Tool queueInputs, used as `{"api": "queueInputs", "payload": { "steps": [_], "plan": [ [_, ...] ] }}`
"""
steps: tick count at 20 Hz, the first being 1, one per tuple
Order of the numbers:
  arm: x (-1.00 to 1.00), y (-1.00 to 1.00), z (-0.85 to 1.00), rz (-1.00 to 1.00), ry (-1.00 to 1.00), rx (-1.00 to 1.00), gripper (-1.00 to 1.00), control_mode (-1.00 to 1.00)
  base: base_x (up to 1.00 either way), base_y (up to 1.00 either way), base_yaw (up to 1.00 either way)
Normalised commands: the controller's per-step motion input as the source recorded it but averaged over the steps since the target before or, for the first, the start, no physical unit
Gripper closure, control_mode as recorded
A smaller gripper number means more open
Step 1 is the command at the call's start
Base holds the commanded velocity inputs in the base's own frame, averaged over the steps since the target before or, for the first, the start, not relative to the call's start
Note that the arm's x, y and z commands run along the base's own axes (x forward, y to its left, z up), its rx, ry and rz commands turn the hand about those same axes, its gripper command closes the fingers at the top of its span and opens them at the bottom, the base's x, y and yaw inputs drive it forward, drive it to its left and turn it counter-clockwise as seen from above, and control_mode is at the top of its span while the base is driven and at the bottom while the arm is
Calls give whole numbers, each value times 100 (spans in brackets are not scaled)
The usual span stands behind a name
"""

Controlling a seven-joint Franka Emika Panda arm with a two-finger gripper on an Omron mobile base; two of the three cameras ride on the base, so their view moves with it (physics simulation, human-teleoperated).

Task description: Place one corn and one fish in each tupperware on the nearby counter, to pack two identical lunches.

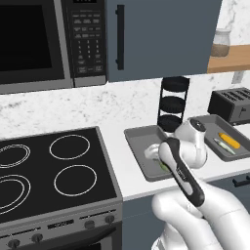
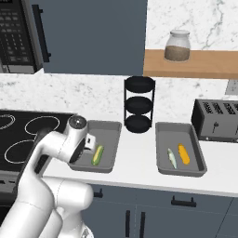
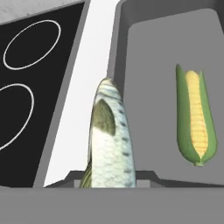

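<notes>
My gripper (image 3: 111,177) is shut on a pale silver-grey fish (image 3: 109,135), which sticks out ahead of the fingers over the left rim of the left tupperware (image 3: 148,52). A green-husked corn (image 3: 195,118) lies flat inside that container. From the right base view, the gripper (image 2: 87,145) hangs low over the left tupperware (image 2: 106,128), beside the green corn (image 2: 97,155). The right tupperware (image 2: 179,130) holds another fish (image 2: 172,158) and a yellow corn (image 2: 184,154) side by side. Both containers rest on the white counter (image 2: 139,162).
A black stove top (image 1: 49,166) borders the counter on the left, close to the left container. A black three-tier rack (image 2: 138,104) stands behind and between the containers. A dark toaster (image 2: 216,118) sits at the back right, under a wooden shelf with a jar (image 2: 177,46).
</notes>
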Motion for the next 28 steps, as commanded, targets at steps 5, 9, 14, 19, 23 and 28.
{"api": "queueInputs", "payload": {
  "steps": [5,9,14,19,23,28],
  "plan": [
    [40,-1,2,-4,12,0,100,-100,0,0,0],
    [48,-3,-3,0,2,0,100,-100,0,0,0],
    [40,-9,-11,0,0,0,100,-100,0,0,0],
    [33,-10,-19,0,0,0,100,-100,0,0,0],
    [11,-1,-35,0,-4,-1,100,-100,0,0,0],
    [2,0,-44,0,-8,-3,100,-100,0,0,0]
  ]
}}
